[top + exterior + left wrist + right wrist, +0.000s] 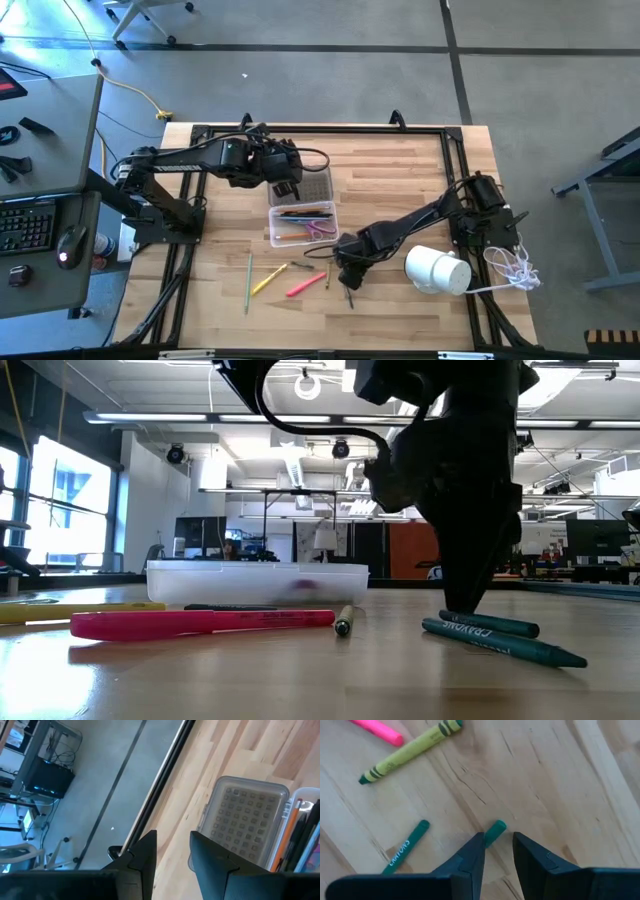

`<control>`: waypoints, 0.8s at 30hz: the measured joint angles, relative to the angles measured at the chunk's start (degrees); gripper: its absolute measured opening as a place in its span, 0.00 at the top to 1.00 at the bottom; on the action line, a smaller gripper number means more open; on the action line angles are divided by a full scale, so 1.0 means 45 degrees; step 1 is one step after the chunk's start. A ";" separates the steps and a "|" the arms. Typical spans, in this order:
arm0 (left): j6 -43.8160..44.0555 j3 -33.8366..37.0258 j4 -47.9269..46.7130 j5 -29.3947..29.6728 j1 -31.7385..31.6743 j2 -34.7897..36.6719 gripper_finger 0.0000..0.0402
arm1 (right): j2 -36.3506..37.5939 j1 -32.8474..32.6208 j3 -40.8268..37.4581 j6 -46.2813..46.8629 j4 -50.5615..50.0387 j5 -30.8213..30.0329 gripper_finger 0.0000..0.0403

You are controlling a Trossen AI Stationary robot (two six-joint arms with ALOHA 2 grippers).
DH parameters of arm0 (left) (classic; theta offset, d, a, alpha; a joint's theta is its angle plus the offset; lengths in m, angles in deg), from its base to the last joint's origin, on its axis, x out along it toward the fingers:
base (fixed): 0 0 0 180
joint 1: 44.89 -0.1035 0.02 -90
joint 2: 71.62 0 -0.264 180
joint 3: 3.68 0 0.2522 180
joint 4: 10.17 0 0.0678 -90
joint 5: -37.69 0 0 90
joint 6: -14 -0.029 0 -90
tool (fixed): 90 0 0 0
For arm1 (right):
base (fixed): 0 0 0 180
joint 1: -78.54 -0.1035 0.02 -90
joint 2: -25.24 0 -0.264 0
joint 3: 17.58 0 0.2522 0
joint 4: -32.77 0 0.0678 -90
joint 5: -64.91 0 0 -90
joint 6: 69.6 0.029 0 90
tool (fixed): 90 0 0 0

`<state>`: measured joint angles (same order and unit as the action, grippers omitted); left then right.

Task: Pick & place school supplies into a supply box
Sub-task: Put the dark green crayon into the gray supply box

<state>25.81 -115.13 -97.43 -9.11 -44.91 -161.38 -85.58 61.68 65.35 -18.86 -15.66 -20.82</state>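
1. A light butcher-block table (400, 190) sits on a grey concrete floor, with a desk and keyboard off to the left arm's side and an open workshop showing behind in the low view.
2. The right gripper (497, 847) is down at the table in front of the box, fingers spread a little, straddling the end of a dark green crayon (494, 832). In my judgement that stance is the set-up for a pinch: the crayon lies between the fingers but is not yet clamped.
3. Just beside it lies a second green crayon (405, 848), and farther out a yellow-green crayon (410, 750) and a pink marker (377, 729), all flat on the wood where they can be taken from above.
4. Behind these, the supply box (302, 224) stands open near the table's middle, already holding several pens and the purple scissors (320, 229); its ribbed lid (245, 817) is folded back flat, which leaves the tray open from above.
5. The left gripper (172, 852) hovers over the lid's far side, fingers apart and empty; it looks to be waiting clear of the drop path.
6. A white cylinder (437, 270) and a white cord (515, 265) lie by the right arm's base, out of the work.
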 joint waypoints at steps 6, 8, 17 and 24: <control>0.0000 0.0000 0.0000 0.0000 -0.0008 0.0000 0.62 | 0.0060 0.0206 -0.0005 -0.0732 -0.0491 0.0238 0.78; 0.0000 0.0000 0.0000 0.0000 -0.0008 -0.0004 0.62 | 0.0185 0.0276 -0.0029 -0.0840 -0.1030 0.0215 0.78; 0.0000 0.0001 0.0000 -0.0001 -0.0008 -0.0005 0.62 | 0.0889 0.0430 -0.0073 -0.0986 -0.2321 -0.0763 0.78; 0.0000 0.0005 -0.0005 -0.0016 -0.0008 -0.0005 0.62 | 0.0941 0.0410 -0.0175 -0.0970 -0.2523 -0.1331 0.78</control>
<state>25.81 -115.11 -97.45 -9.18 -44.95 -161.40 -81.34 63.53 64.56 -23.22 -27.02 -26.81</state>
